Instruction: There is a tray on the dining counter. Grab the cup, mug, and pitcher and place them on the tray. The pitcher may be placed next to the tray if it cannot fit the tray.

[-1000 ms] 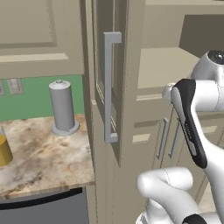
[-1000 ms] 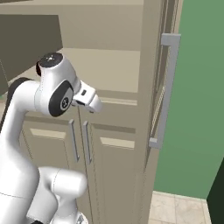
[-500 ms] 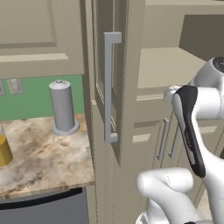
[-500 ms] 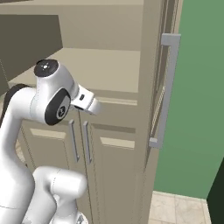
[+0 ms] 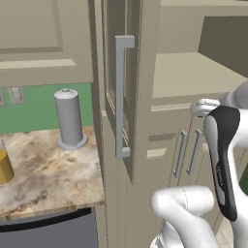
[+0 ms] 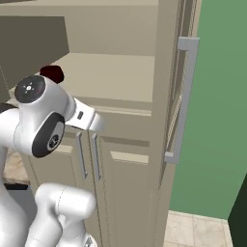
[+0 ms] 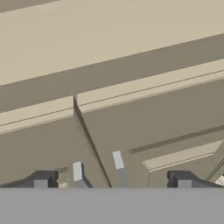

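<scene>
My gripper (image 7: 112,181) is open, its two dark fingertips (image 7: 41,179) standing wide apart with nothing between them. It faces beige cabinet doors below a shelf ledge. The dark red mug (image 6: 52,73) stands on the open shelf of the cabinet niche, partly hidden behind my arm's round joint. The yellow-orange pitcher (image 5: 4,166) shows at the far left edge of the left base view, on a marbled counter (image 5: 48,179), cut off by the frame. The tray, the cup and the dining counter are out of view.
A grey canister with a knob (image 5: 69,118) stands on the marbled counter near the green wall. A tall cabinet door with a long grey handle (image 5: 122,97) juts out between the counter and the niche. Two lower doors with small handles (image 6: 87,154) sit under the shelf.
My arm has swung lower and away from the shelf niche. Its round joint has shifted left in the right base view, and the dark red mug now shows behind it.
</scene>
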Motion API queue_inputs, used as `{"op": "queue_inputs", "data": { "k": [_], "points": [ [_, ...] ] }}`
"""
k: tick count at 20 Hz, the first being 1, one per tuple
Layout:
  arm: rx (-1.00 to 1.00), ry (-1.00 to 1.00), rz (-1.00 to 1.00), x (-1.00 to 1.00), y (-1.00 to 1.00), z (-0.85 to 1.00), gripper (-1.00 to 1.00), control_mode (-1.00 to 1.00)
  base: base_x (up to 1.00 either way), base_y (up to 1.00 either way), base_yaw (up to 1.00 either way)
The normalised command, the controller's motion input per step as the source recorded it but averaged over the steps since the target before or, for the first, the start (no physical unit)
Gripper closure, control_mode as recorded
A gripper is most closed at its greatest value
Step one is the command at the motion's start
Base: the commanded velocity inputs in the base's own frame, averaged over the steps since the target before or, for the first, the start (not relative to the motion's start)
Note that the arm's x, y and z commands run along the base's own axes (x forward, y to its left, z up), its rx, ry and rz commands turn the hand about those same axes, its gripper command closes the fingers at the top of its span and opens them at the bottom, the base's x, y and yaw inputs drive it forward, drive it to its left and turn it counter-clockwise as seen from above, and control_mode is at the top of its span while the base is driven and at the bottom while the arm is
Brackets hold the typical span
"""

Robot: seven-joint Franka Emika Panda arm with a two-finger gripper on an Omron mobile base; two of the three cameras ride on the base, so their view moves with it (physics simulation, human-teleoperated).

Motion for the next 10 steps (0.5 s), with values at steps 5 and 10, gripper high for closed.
{"op": "queue_inputs", "data": {
  "k": [5, 10],
  "points": [
    [0.0, -0.14, 0.08, -0.01, 0.0, 0.57, -1.0, -1.0, 0.0, 0.0, 0.0],
    [0.0, -0.03, 0.08, -0.14, 0.0, 0.65, -1.0, -1.0, 0.0, 0.0, 0.0]
  ]
}}
